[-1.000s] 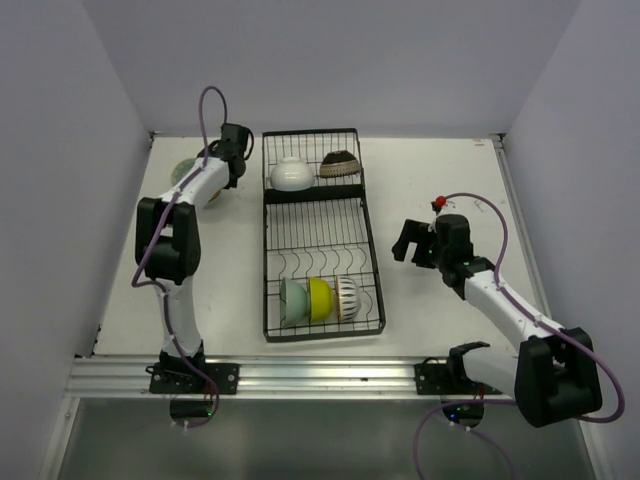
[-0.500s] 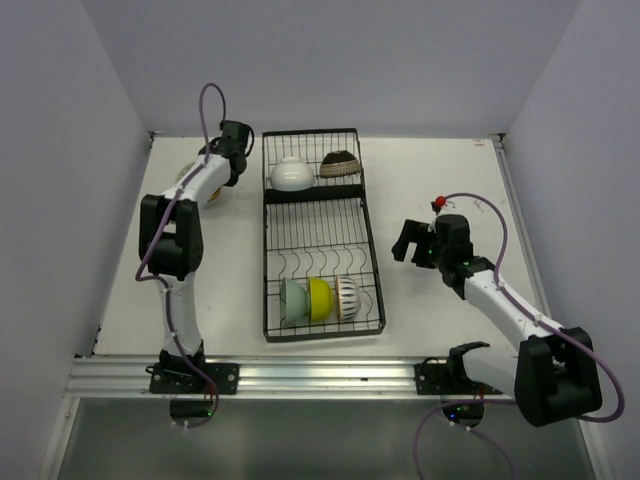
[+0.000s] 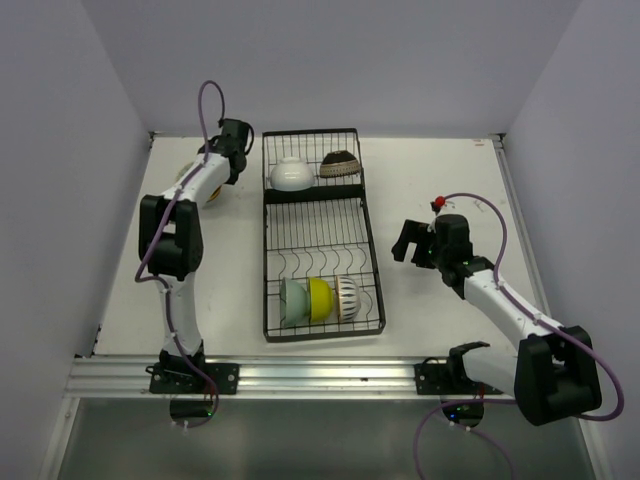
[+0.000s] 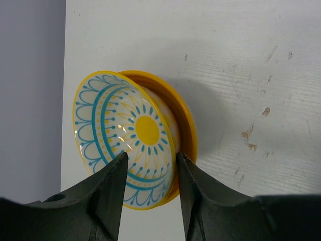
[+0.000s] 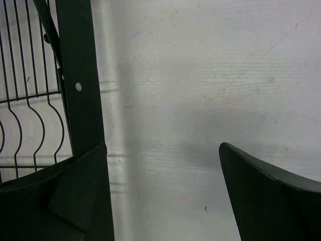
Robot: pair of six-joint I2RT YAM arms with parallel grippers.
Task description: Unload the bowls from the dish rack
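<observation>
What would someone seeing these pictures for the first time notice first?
Probably the black dish rack in the middle of the table, with a white bowl and a dark patterned bowl in its far section and a pale green bowl, a yellow-green bowl and a striped bowl on edge at its near end. Next, at the table's far left, a blue-and-yellow sunburst bowl leaning in an orange bowl, framed by the parted fingers of the left end effector.

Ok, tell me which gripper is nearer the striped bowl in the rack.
Right. The right gripper hangs over the table just right of the dish rack, near the striped bowl; the left gripper is past the rack's far-left corner.
</observation>
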